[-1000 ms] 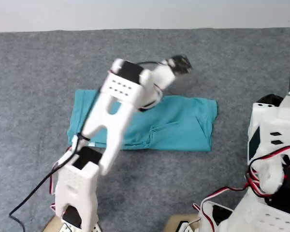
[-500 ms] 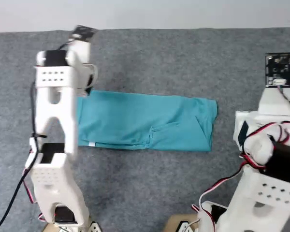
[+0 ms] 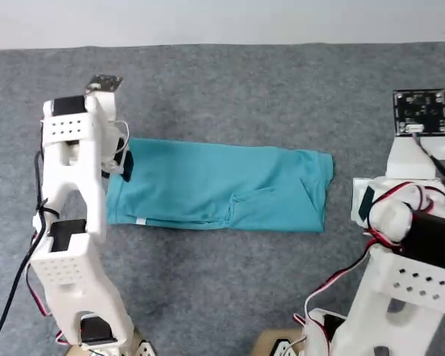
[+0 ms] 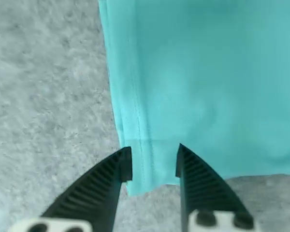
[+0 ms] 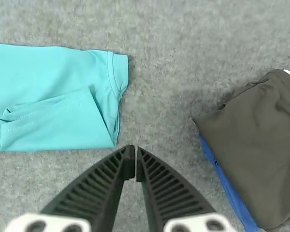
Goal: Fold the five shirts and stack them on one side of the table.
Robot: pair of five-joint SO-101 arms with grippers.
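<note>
Nearest, over bare desk (image 3: pixel 245 297): right tool (image 5: pixel 135 151), pinched together, holding nothing. Toward the right edge, a dark shirt (image 5: pixel 253 159) lying on a blue shirt (image 5: pixel 224 182). Mid-desk, teal shirt (image 3: pixel 222 185), folded into a long strip. Around its left end, left tool (image 4: pixel 153 155), spread apart. Folding step, probably halfway. Next: pinch that end and carry over to the right end. Plenty of bare room toward the far edge.

Soft, even light, perhaps from overhead; faint shadow beside the dark grey folded shirt (image 5: pixel 253 145) on the grey felt worktop (image 5: pixel 183 58).
</note>
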